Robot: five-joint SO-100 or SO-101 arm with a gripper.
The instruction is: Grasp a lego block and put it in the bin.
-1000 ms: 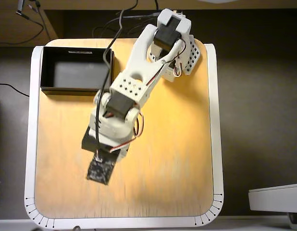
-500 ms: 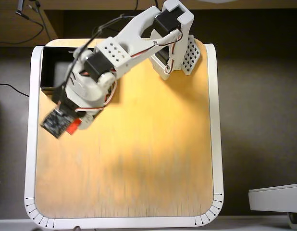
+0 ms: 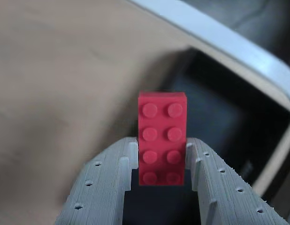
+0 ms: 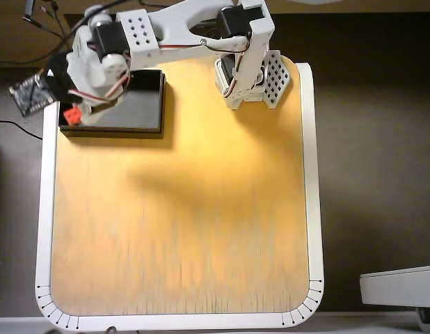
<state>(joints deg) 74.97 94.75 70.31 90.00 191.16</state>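
Note:
The red lego block [image 3: 162,138] has two rows of studs and is pinched between my grey ribbed fingers [image 3: 112,173]. My gripper [image 3: 161,150] is shut on it and holds it in the air. The black bin [image 3: 220,112] lies just beyond and to the right of the block in the wrist view. In the overhead view the bin [image 4: 135,104] sits at the table's top left. My gripper [image 4: 76,111] hangs over the bin's left end with the block [image 4: 71,115] showing at its tip.
The wooden table [image 4: 180,209] has a white rim [image 4: 314,174]. The arm's base [image 4: 246,76] stands at the top, right of the bin. A circuit board with cables [image 4: 30,94] is mounted on my gripper at the table's top left. A white object [image 4: 399,285] sits at the lower right.

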